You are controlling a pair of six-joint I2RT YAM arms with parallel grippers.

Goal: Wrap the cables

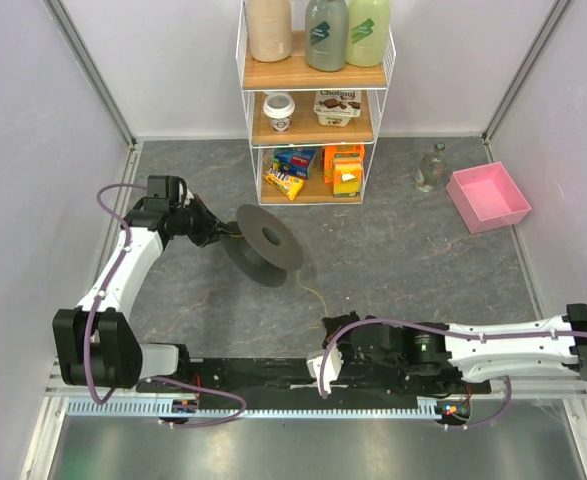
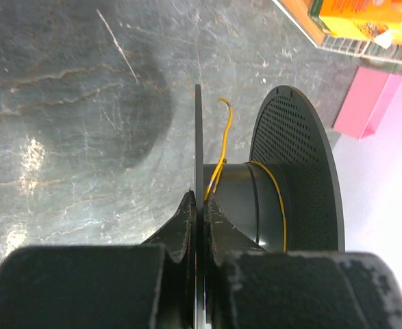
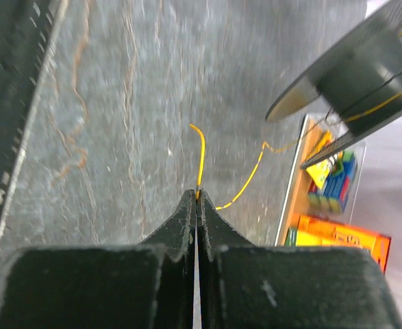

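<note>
A dark grey spool [image 1: 263,243] is held tilted just above the table at centre left. My left gripper [image 1: 223,232] is shut on its near flange; in the left wrist view that thin flange [image 2: 198,137] runs edge-on between the closed fingertips of the gripper [image 2: 199,199]. The yellow cable [image 2: 222,147] lies partly round the hub [image 2: 245,199], with one free end sticking up. Another stretch of the cable [image 1: 313,292] trails from the spool toward the near edge. My right gripper [image 1: 321,368] sits low there. In the right wrist view this gripper [image 3: 197,194] is shut on the cable [image 3: 202,151], and the spool [image 3: 351,75] shows at upper right.
A white wire shelf [image 1: 313,100] with bottles, tubs and snack boxes stands at the back centre. A pink tray [image 1: 488,195] and a small glass object [image 1: 431,170] lie at the back right. Panel walls close in both sides. A black rail [image 1: 263,375] runs along the near edge.
</note>
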